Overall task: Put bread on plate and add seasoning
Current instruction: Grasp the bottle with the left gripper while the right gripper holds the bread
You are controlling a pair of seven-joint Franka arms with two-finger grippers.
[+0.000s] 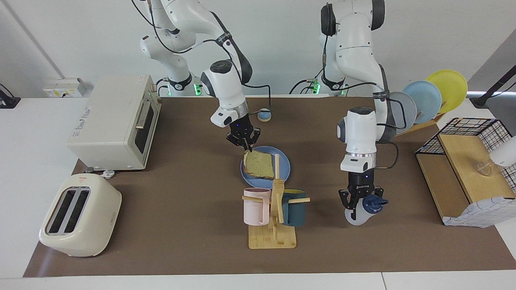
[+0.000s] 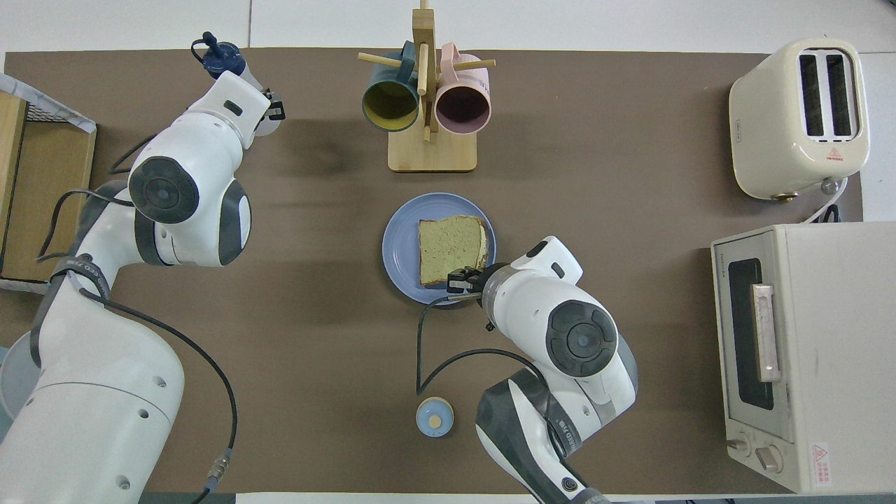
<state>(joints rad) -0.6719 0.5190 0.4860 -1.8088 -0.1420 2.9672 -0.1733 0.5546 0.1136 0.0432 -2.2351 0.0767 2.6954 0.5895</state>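
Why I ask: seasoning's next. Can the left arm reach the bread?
Probably yes: the left gripper holds the seasoning, bare mat leads to the plate, and the right gripper sits only at the bread corner.

- The facing view looks from high up across the table toward the two robot arms, whose bases stand at the top of the picture against a white wall.
- The overhead view looks steeply down from above the robots' own end, so the arms enter from the bottom edge.
- Both views stand well back and take in nearly the whole tabletop.
- Both share the blue plate at mid-table, the mug rack, toaster and oven, seen half a turn apart.
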